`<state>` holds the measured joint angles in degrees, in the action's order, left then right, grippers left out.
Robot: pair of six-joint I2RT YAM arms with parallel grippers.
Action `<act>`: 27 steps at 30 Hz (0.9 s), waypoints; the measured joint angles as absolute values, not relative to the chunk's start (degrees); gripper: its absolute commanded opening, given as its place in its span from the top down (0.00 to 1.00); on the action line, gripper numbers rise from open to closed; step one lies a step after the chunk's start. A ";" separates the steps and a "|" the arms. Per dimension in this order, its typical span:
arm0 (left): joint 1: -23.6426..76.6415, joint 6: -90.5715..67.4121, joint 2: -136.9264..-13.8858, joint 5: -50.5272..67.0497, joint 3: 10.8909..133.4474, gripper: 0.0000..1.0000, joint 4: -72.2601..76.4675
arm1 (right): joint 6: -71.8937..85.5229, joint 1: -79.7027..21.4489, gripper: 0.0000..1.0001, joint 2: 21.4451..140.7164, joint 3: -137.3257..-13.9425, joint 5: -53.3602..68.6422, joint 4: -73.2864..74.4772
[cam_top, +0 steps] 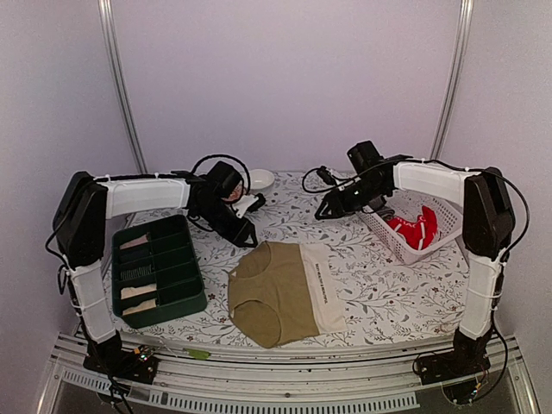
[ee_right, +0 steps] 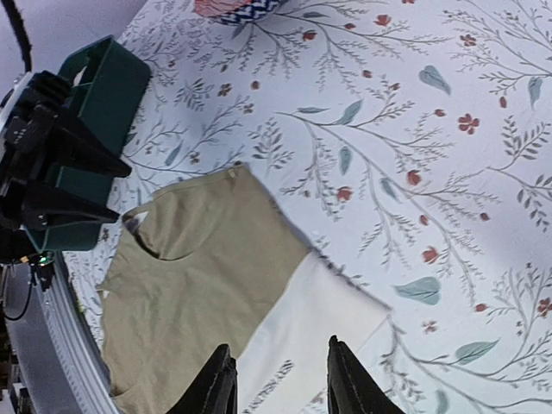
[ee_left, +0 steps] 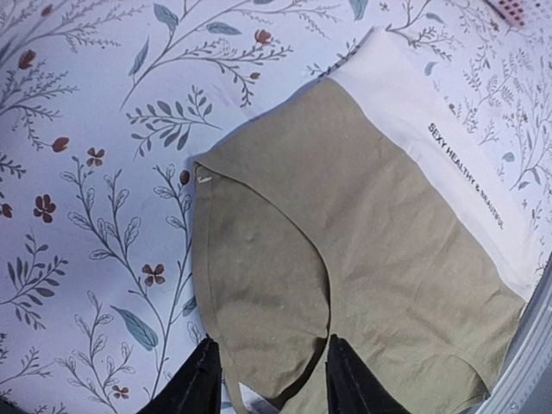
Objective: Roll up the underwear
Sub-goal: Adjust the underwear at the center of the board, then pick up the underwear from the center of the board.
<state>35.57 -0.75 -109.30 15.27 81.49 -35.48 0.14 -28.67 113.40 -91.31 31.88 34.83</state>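
Observation:
A khaki-tan underwear (cam_top: 276, 297) lies spread flat on the flowered cloth near the table's front, its cream waistband (cam_top: 324, 285) turned to the right. My left gripper (cam_top: 245, 235) hangs above its far left corner; in the left wrist view it (ee_left: 272, 384) is open over the tan cloth (ee_left: 362, 233) with nothing between its fingers. My right gripper (cam_top: 324, 210) hovers further back on the right. In the right wrist view it (ee_right: 278, 384) is open over the waistband (ee_right: 310, 328), apart from it. A red underwear (cam_top: 416, 228) lies in the white basket.
A dark green divided tray (cam_top: 191, 280) at the left holds short cream and tan rolls (cam_top: 138, 295). A white slatted basket (cam_top: 388, 240) stands at the right. A small white bowl (cam_top: 260, 179) sits at the back. The metal front rail (cam_top: 285, 358) runs just below the underwear.

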 measured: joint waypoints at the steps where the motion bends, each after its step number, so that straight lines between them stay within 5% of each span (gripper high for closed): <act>1: 35.44 -0.80 -110.39 15.53 82.24 0.59 -35.40 | -0.99 -27.81 0.63 115.02 -92.79 31.18 34.68; 27: 33.39 -3.33 -114.65 16.69 83.18 0.59 -34.57 | -19.16 -26.98 0.67 129.32 -98.59 30.00 35.64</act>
